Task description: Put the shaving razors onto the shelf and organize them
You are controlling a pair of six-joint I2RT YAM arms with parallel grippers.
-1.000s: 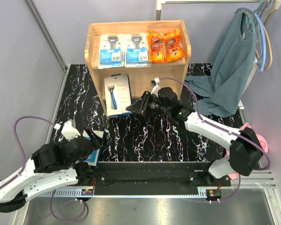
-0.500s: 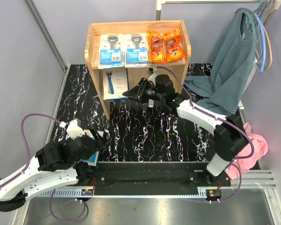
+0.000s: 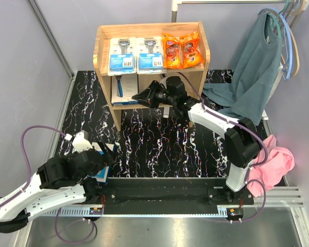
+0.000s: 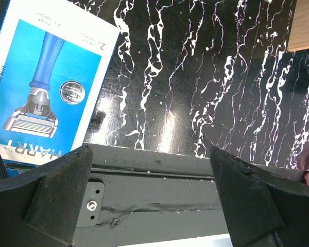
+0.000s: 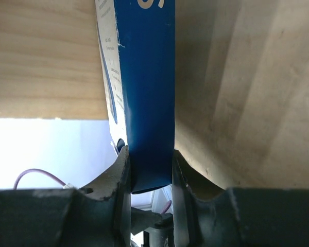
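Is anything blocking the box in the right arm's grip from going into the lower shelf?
Nothing visible. The right gripper holds the box partly inside the lower tier of the shelf, with only bare wood around it.

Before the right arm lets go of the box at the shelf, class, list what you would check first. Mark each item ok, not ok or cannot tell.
1. Grip: right gripper shut on the blue box: ok.
2. Place: that box is under the top tier of the shelf, at the left: ok.
3. Support: that box resting on the lower board: cannot tell, its underside is hidden.
4. Top tier: blister packs and orange packets side by side in a row: ok.
5. Other arm: left gripper open, holding nothing: ok.
6. All packs shelved: not ok, a second box lies on the table.
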